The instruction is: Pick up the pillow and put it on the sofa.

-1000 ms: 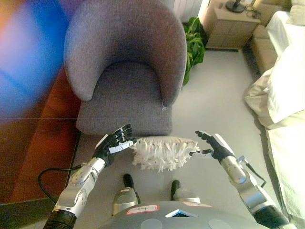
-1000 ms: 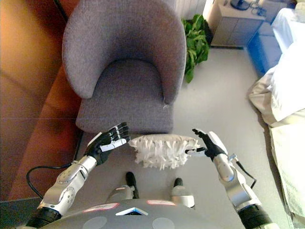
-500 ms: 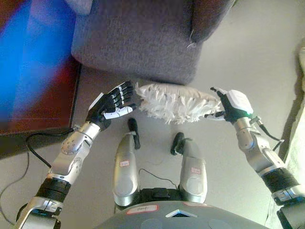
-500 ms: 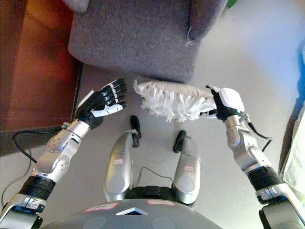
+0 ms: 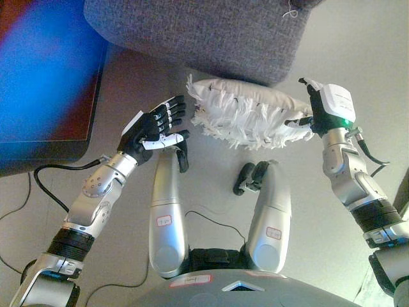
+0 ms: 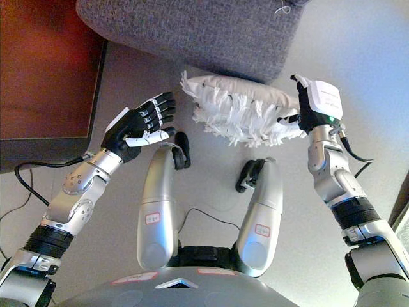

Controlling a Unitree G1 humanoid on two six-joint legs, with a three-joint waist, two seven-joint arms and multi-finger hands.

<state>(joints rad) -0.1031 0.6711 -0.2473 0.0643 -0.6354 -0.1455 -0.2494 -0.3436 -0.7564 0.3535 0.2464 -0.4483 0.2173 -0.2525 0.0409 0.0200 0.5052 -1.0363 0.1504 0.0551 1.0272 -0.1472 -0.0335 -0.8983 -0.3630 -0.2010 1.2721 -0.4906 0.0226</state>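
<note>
A white pillow (image 5: 246, 109) with a shaggy fringed side is held above the grey floor just in front of the grey sofa chair (image 5: 204, 32), whose seat front fills the top of the view. My left hand (image 5: 153, 128) is open, palm toward the pillow's left end, with a small gap between them. My right hand (image 5: 326, 105) is at the pillow's right end, its fingers straight and touching the cover. The same layout shows in the right eye view, with the pillow (image 6: 243, 105) between both hands.
A reddish-brown surface with a dark border lies to the left of the sofa chair. Grey floor (image 5: 358, 38) stretches to the right of it.
The camera has tilted down, so the chair has slid up partly out of view. My left hand now stands slightly off the pillow's left end; the right hand stays at the right end.
</note>
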